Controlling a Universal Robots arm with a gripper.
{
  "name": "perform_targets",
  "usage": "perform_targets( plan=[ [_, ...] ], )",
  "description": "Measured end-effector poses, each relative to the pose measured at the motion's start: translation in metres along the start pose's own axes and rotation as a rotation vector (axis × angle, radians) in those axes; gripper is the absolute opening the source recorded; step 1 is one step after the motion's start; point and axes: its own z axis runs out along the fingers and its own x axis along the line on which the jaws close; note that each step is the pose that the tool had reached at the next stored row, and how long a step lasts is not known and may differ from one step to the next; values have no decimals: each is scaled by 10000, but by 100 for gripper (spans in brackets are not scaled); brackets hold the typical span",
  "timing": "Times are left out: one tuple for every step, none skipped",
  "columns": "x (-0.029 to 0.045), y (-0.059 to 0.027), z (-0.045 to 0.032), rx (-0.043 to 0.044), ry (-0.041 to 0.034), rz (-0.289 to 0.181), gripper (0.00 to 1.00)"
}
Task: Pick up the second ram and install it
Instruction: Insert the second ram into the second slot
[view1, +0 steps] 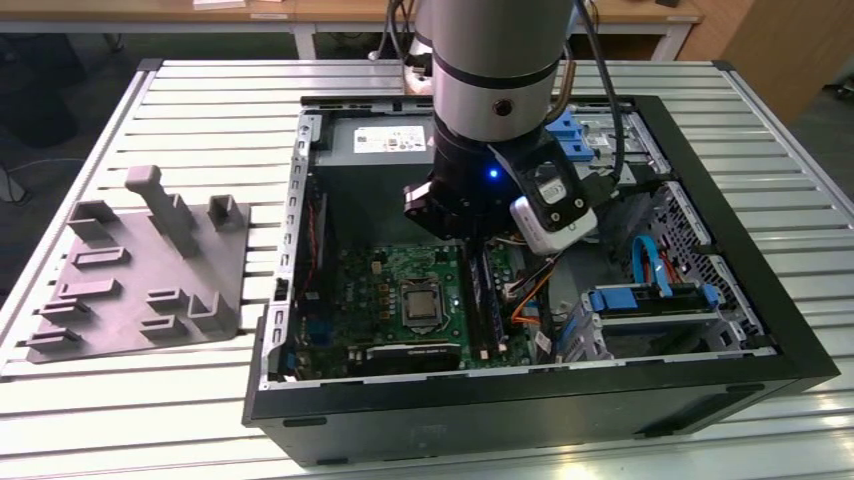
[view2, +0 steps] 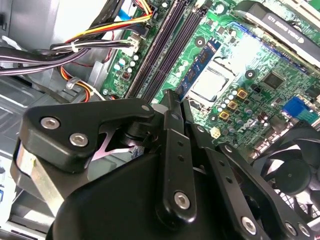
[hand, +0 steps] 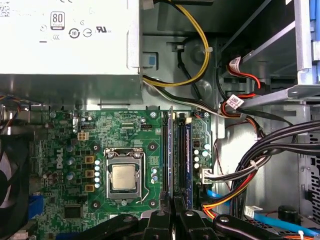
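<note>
Over the motherboard (hand: 60, 131), tool (hand: 173, 210) pinching second ram (hand: 170, 150) in first wrist view, grey tray (view1: 134, 290) in exterior view.

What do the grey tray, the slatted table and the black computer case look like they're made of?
The grey tray looks like moulded plastic: matte, with rounded raised blocks. The slatted table is probably metal: pale, long ribbed slats with a faint sheen. The computer case seems to be sheet metal: black outside, bare grey inside with punched holes.
</note>
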Motion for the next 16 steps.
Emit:
perform_targets(
  plan=[
    [0,0,0,1,0,0,14],
    [0,0,1,1,0,0,14],
    [0,0,3,2,0,1,14],
    [0,0,5,2,0,1,14],
    [-1,0,8,2,0,1,14],
    [-2,-1,11,2,0,0,14],
    [-3,-1,14,2,0,0,14],
    [-5,-1,17,2,0,1,14],
    [-9,-2,19,2,1,0,14],
    [-15,-3,21,2,0,-1,14],
    [-22,-4,24,2,0,0,14],
    [-31,-5,27,2,0,0,14],
    [-40,-6,30,1,0,0,14],
    [-48,-7,33,2,0,0,14],
    [-59,-7,36,1,0,0,14],
    [-69,-7,41,1,0,0,14]
  ],
)
